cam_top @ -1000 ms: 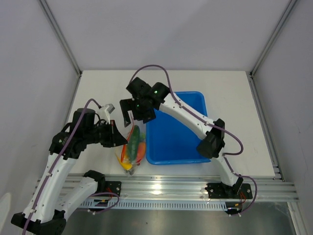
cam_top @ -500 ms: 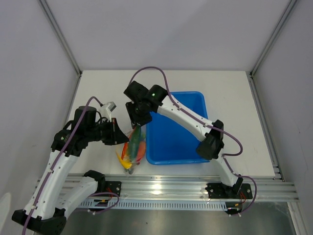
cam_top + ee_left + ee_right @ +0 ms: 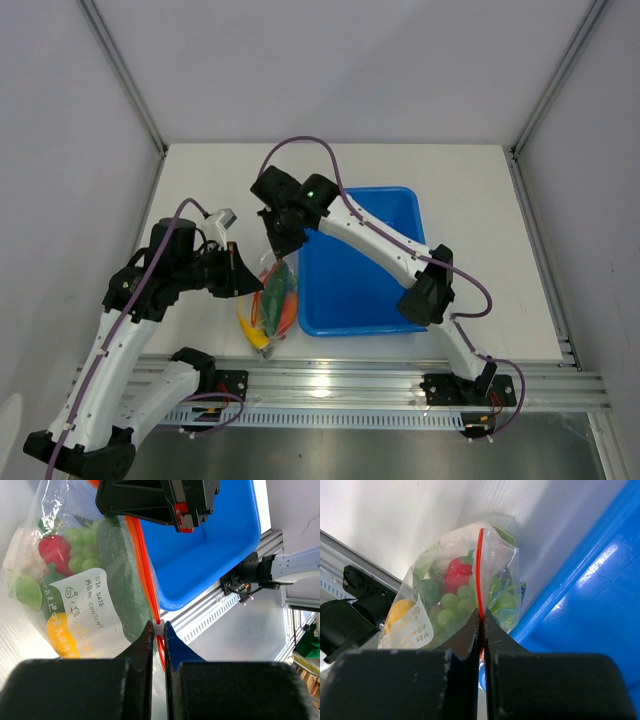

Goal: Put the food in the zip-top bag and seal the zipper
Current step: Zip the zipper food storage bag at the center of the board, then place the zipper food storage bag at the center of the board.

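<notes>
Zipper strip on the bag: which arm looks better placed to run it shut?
Probably left: the left gripper pinches the zipper near one end, strip stretching ahead, while the right gripper anchors the far end.

The left arm (image 3: 118,335) and the right arm (image 3: 380,235) share one build: white shell links joined by black joint housings, with a purple cable (image 3: 300,140) looping loosely along each. A small green light (image 3: 311,191) glows on the right arm's black wrist housing, and a pale grey camera block (image 3: 222,217) sits by the left wrist. The left gripper (image 3: 158,627) and the right gripper (image 3: 481,614) have matt black, blocky fingers (image 3: 142,652) tapering to thin tips. The right one also carries a red-and-grey fitting (image 3: 182,516). Black base plates (image 3: 458,388) sit along the tabletop's near edge.
</notes>
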{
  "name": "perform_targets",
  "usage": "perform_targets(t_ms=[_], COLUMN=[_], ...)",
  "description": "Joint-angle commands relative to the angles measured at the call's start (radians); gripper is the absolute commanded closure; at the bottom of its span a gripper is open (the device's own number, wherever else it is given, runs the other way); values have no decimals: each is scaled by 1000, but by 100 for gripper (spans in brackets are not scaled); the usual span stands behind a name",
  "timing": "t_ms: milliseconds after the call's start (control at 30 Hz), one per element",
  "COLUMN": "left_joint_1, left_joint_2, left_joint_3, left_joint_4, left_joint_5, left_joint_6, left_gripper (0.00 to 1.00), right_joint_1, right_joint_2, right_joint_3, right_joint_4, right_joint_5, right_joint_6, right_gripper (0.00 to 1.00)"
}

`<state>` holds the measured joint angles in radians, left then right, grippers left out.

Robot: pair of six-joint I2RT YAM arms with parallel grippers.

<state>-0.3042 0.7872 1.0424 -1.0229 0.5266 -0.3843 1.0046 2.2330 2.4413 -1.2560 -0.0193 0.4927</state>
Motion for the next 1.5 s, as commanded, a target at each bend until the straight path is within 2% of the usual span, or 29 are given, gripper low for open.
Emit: perform_targets(t_ms=[0,300,833,867,900,1000,1033,1067,1100,1133,1267,1367,1467], left_joint_1=[4,4,4,4,4,4,2,2,2,4,4,2,4], left_joint_2=[-9,-51,-167,-169,-166,-163,-164,-166,-167,-166,-186,-224,-252], left_joint_3=[21,7,-31,-31,-19,7,34,44,68,76,159,182,185], left_joint_4=[18,-29,-158,-161,-172,-181,-178,-177,-177,-181,-224,-256,-269], left_joint_5=[19,18,-19,-43,-86,-155,-171,-203,-215,-230,-304,-346,-333], left_joint_6=[-1,-25,-82,-84,-88,-111,-117,-120,-125,-125,-126,-134,-140], left_gripper=[99,99,99,95,75,55,37,29,12,1,1,1,1], right_joint_1=[-17,-103,-106,-103,-97,-78,-64,-57,-49,-41,-15,3,38], right_joint_2=[1,30,63,57,51,16,2,-12,-36,-44,-30,48,56], right_joint_3=[33,2,1,-2,-5,-28,-34,-44,-57,-57,-1,128,111], right_joint_4=[43,213,349,352,362,409,427,447,487,501,546,508,587], right_joint_5=[7,-8,-18,-21,-19,-8,17,34,65,88,169,212,283], right_joint_6=[-13,6,-5,-3,3,6,3,-5,-12,-23,-83,-121,-181], right_gripper=[100,100,100,100,100,100,100,100,100,100,100,100,100])
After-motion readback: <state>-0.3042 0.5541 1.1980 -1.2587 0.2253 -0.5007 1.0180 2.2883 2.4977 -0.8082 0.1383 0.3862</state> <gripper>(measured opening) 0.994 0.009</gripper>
